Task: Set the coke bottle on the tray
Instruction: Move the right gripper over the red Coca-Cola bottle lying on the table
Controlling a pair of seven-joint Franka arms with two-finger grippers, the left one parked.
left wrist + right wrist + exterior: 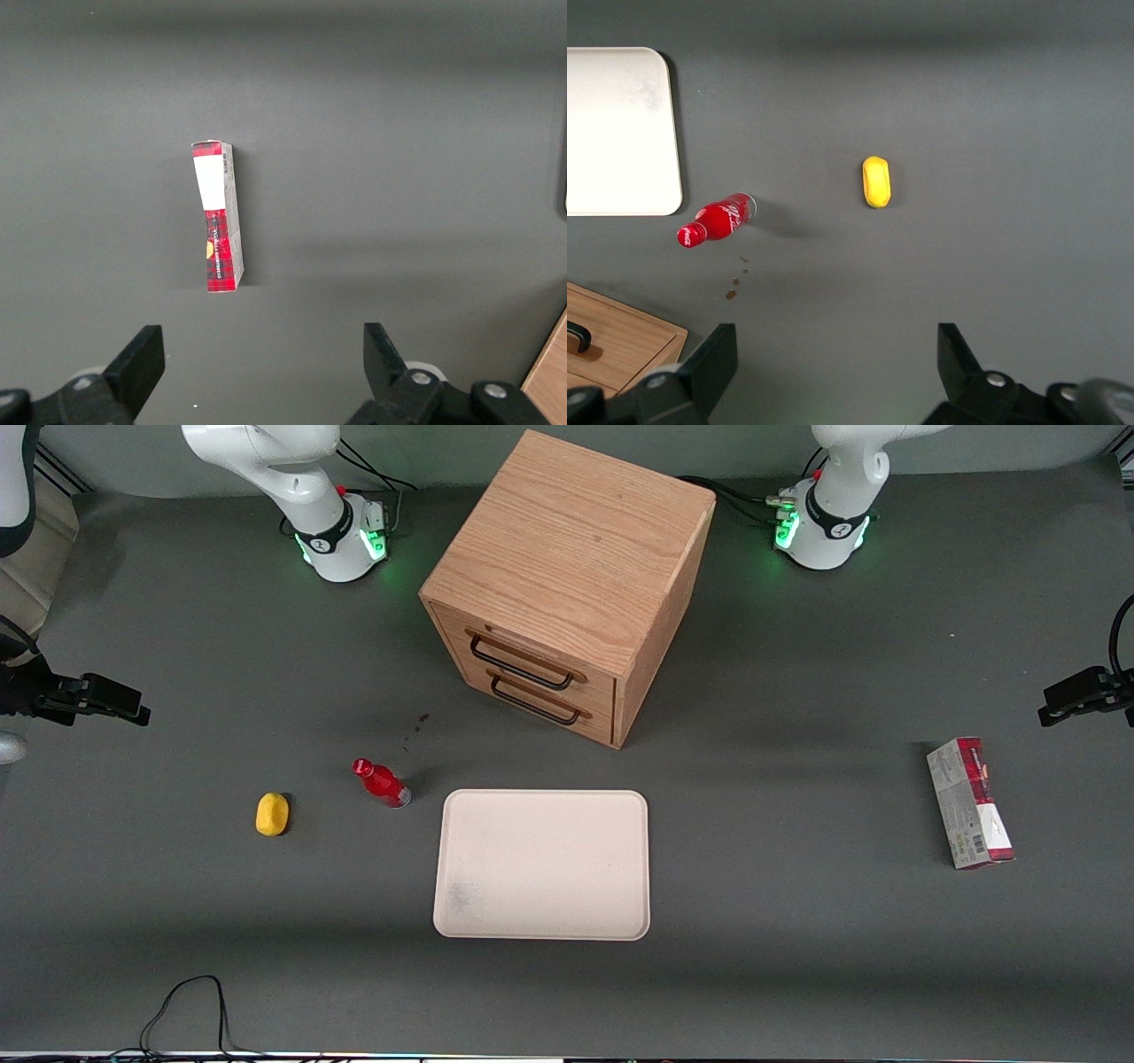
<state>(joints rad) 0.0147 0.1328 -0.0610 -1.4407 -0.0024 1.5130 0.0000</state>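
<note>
Two things matter for you here: the coke bottle (381, 782) and the tray (542, 864). The bottle lies on its side on the dark table (797, 921), just beside the tray's back left corner as seen in the front view, but not touching the rim. Its red cap points away from the tray and its clear base points toward it. A yellow lump (272, 814) lies near the bottle, more toward the working arm's end of the table, and some small dark spots (737, 283) mark the table between the bottle and the cabinet.

The gripper (837, 376) hangs high above the table, roughly over the space between bottle and lump, and its fingers stand wide apart with nothing between them. In the front view you can find it at the far left edge, its black fingers plainly showing there.

I judge that the task is at its very beginning: the reach to the bottle is not yet made and the tray is bare.

The next move calls for you to bring the gripper over the bottle, turn the wrist so the fingers close across the narrow body and not along its length, and come down low. The bottle is round and may roll when one finger touches it first.

A red-and-grey carton (970, 803) lies well apart, toward the parked arm's end.
</note>
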